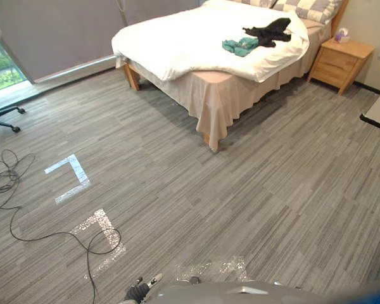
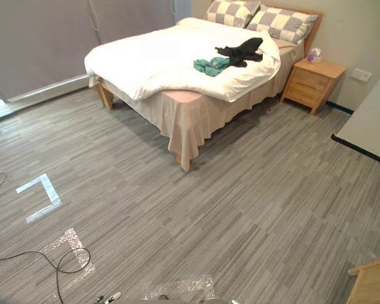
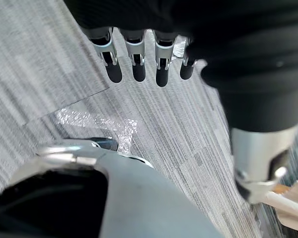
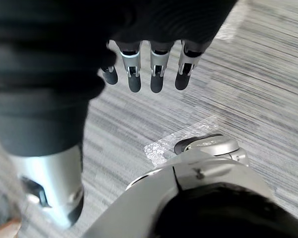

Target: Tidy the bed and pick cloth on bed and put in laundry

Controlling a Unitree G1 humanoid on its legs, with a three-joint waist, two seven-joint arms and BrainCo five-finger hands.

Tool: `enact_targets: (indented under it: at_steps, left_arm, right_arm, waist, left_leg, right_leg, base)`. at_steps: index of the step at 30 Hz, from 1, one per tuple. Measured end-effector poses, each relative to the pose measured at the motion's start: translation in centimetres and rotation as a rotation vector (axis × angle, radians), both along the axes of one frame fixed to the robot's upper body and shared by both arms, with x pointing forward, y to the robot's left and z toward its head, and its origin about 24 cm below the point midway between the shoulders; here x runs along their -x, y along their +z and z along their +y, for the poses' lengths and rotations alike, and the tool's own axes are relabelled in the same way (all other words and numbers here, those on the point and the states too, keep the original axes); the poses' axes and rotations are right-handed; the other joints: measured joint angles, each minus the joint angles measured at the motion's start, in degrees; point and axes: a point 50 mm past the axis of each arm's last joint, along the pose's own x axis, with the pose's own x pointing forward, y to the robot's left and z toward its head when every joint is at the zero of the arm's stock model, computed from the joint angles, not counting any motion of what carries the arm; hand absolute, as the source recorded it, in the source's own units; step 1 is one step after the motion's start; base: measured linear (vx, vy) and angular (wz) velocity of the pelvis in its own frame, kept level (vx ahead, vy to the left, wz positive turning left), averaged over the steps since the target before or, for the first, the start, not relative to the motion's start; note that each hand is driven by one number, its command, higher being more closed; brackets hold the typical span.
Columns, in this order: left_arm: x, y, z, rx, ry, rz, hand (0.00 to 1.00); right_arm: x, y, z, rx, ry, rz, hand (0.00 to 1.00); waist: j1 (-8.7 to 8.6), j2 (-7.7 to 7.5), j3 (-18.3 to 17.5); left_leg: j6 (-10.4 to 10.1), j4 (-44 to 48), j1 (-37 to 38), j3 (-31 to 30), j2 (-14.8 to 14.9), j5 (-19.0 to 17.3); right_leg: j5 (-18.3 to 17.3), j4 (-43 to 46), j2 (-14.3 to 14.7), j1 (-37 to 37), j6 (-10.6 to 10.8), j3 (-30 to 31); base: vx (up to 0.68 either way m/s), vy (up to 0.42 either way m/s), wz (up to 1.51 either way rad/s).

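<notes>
Approach step. Black cloth and teal cloth lie near bed head end. Left hand, right hand relaxed, empty. Next: walk to bed.

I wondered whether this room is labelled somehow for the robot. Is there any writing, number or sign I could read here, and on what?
No readable text anywhere.
Tissue box on the wooden nightstand: any print is too small to read.
White tape corner on the floor: a plain mark, no letters.
Black garment and teal cloth on the bed: no print visible.
</notes>
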Motion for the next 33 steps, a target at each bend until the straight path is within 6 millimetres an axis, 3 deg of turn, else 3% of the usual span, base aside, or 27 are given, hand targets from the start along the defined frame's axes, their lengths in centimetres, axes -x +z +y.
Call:
enact_targets:
  at_steps: [4, 12, 29, 30, 32, 33]
  left_arm:
    - [0.1, 0.0, 0.1, 0.007, -0.001, -0.003, 0.0]
    - [-0.2, 0.1, 0.2, 0.023, -0.011, -0.03, 0.0]
    - [-0.6, 0.2, 0.1, 0.021, -0.025, -0.041, 0.0]
    - [-0.6, 0.2, 0.1, 0.023, -0.027, -0.043, 0.0]
    - [-0.6, 0.3, 0.2, 0.033, -0.053, -0.059, 0.0]
    - [-0.7, 0.3, 0.2, 0.038, -0.063, -0.064, 0.0]
  right_arm:
    - [0.6, -0.1, 0.2, -0.006, -0.034, 0.007, 0.0]
    - [0.1, -0.1, 0.3, -0.009, -0.036, -0.002, 0.0]
    - [-0.4, 0.0, 0.2, -0.008, -0.054, -0.01, 0.0]
    - [-0.5, 0.0, 0.2, -0.001, -0.054, -0.008, 0.0]
    - [-0.8, 0.1, 0.3, 0.011, -0.079, -0.016, 0.0]
    - [-0.8, 0.1, 0.3, 0.012, -0.092, -0.02, 0.0]
  waist:
    - [-0.08, -0.42, 0.0]
    - [0.03, -0.79, 0.7]
    - [-0.03, -1.07, 2.2]
    - [0.0, -1.05, 2.2]
    - [-0.37, -1.44, 2.6]
    - [-0.68, -1.46, 3.0]
  left_leg:
    - [0.4, -3.0, 3.2, 0.0, -0.4, 0.6]
    - [-1.3, -3.0, 4.9, 1.0, -0.5, -0.5]
    - [-0.7, -3.3, 4.6, 2.2, -0.5, -0.8]
    - [-0.4, -3.3, 4.5, 2.6, -0.5, -0.9]
    - [0.6, -3.3, 4.3, 5.0, -0.6, -1.7]
    - [0.7, -3.3, 4.4, 5.9, -0.6, -1.7]
  right_leg:
    - [0.4, -2.2, 0.0, 2.9, 0.0, -0.6]
    - [0.7, -3.8, -0.1, 5.1, 0.8, -0.7]
    - [-0.5, -2.4, -0.2, 3.8, 0.5, -0.8]
    - [-1.4, -1.0, -0.3, 2.9, 0.7, -0.8]
    - [-6.8, 8.8, -2.3, -2.0, 4.6, -2.2]
    - [-7.6, 11.6, -3.1, -3.2, 5.7, -3.0]
  base:
    - [0.18, 0.029, 0.02]
    - [0.12, 0.004, -0.05]
    - [-0.03, 0.003, -0.02]
    - [-0.04, 0.028, -0.11]
    - [-0.01, 0.033, -0.03]
    - [-0.01, 0.015, -0.24]
